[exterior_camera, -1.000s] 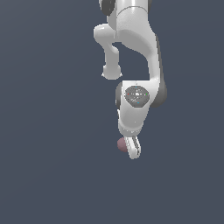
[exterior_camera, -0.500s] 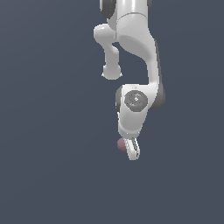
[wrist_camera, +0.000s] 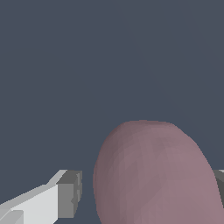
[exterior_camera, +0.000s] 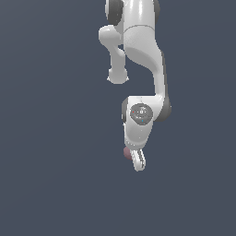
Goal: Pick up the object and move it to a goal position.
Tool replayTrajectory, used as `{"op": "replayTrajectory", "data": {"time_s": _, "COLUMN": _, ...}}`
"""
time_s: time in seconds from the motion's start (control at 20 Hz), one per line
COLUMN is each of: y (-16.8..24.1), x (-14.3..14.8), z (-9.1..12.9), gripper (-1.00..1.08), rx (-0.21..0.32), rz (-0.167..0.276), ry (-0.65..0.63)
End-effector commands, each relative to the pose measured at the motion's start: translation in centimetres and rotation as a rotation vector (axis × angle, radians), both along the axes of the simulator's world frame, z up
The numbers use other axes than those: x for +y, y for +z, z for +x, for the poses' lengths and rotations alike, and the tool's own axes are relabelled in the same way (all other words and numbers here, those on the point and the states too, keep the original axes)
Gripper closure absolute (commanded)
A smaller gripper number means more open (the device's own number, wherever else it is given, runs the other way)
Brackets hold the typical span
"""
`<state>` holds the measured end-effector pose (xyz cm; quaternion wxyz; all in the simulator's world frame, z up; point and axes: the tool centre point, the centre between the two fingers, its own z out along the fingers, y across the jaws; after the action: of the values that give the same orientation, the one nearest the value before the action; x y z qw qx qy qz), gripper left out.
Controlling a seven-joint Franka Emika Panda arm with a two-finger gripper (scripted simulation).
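The object, a dusty-pink ball (wrist_camera: 153, 175), fills much of the wrist view and lies between my two fingers. One grey finger pad (wrist_camera: 70, 194) stands a small gap away from it, and the other finger (wrist_camera: 220, 181) shows just at the ball's far edge. My gripper (wrist_camera: 146, 188) is open around the ball. In the exterior view the white gripper (exterior_camera: 138, 161) points down, and only a sliver of the ball (exterior_camera: 126, 153) peeks out on its left side.
A plain dark grey-blue floor (exterior_camera: 55, 175) surrounds the arm. The white arm (exterior_camera: 143, 50) comes down from the top of the exterior view. No other objects show.
The wrist and gripper have sunk slightly lower over the ball. The ball has stayed in place.
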<state>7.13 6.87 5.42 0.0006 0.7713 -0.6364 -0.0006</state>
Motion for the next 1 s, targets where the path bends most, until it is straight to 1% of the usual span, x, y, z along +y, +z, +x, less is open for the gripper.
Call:
{"op": "replayTrajectory", "data": {"time_s": 0.0, "y": 0.1, "x": 0.0, "z": 0.1, "gripper": 1.08, "rx": -0.002, "rz": 0.0, "ry": 0.0}}
{"op": "replayTrajectory", "data": {"time_s": 0.6, "y": 0.1, "x": 0.0, "z": 0.0, "gripper": 1.08, "rx": -0.002, "rz": 0.0, "ry": 0.0}}
{"op": "replayTrajectory", "data": {"time_s": 0.95, "y": 1.7, "x": -0.2, "z": -0.6, "gripper": 1.08, "rx": -0.001, "rz": 0.001, "ry": 0.0}}
